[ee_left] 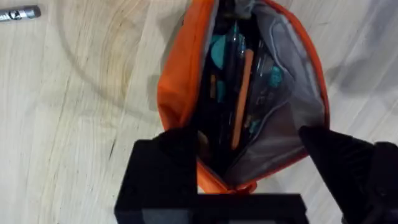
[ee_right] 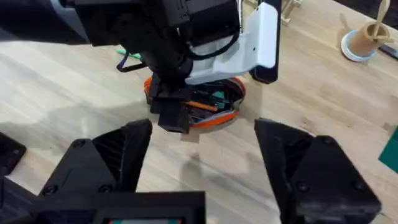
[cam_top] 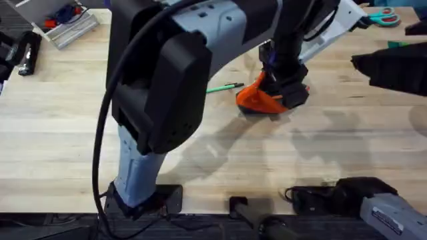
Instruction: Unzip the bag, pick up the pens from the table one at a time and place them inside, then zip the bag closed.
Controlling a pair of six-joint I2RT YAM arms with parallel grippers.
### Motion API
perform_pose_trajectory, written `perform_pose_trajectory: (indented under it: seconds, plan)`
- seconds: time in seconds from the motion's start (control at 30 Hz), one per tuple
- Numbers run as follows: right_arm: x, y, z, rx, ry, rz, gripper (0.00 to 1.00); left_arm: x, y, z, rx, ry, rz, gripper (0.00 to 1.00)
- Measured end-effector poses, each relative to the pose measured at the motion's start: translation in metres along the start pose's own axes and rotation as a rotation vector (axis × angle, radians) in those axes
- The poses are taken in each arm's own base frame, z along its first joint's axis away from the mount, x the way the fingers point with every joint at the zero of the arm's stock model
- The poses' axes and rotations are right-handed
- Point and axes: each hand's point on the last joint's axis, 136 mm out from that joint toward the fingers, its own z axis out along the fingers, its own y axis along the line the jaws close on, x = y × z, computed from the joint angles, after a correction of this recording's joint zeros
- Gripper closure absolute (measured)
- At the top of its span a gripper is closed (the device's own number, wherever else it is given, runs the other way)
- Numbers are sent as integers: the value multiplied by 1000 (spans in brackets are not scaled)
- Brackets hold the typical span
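Note:
The orange bag (cam_top: 257,99) lies unzipped on the table (cam_top: 60,133) past the middle, its grey lining (ee_left: 292,106) showing. Several slim things lie inside, among them a dark pen (ee_left: 227,93) and orange and teal pieces. My left gripper (ee_left: 258,155) hovers open over one end of the bag's mouth, a finger (ee_left: 177,149) at each side. A thin green pen (cam_top: 223,87) rests just left of the bag. Its silver-grey end points toward the bag. My right gripper (ee_right: 205,162) stands open to the right, facing the bag (ee_right: 214,115) with nothing between its fingers.
Teal-handled scissors (cam_top: 383,17) lie at the far right corner. A tray of supplies (cam_top: 67,23) and a black device (cam_top: 27,53) sit at the far left. A cup with sticks (ee_right: 360,40) stands beyond the bag. The near half of the wood has free room.

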Motion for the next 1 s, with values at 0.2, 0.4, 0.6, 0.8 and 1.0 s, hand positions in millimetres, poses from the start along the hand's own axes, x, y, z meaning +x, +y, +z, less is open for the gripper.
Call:
perform_pose_trajectory:
  seconds: [0.2, 0.4, 0.6, 0.8, 1.0]
  plan:
    - [0, 0, 0, 0, 0, 0, 5, 0, 0, 0, 1, -1, 0, 8]
    - [0, 0, 0, 0, 0, 0, 5, 1, -1, -4, 6, 7, 6, 8]
    - [0, 0, 0, 0, 0, 0, 5, -5, 9, -40, -8, -16, 58, 7]
    - [0, 0, 0, 0, 0, 0, 3, -1, 44, -70, -48, -53, 70, 6]
    - [0, 0, 0, 0, 0, 0, 4, 30, 75, -77, -46, -7, 35, 6]
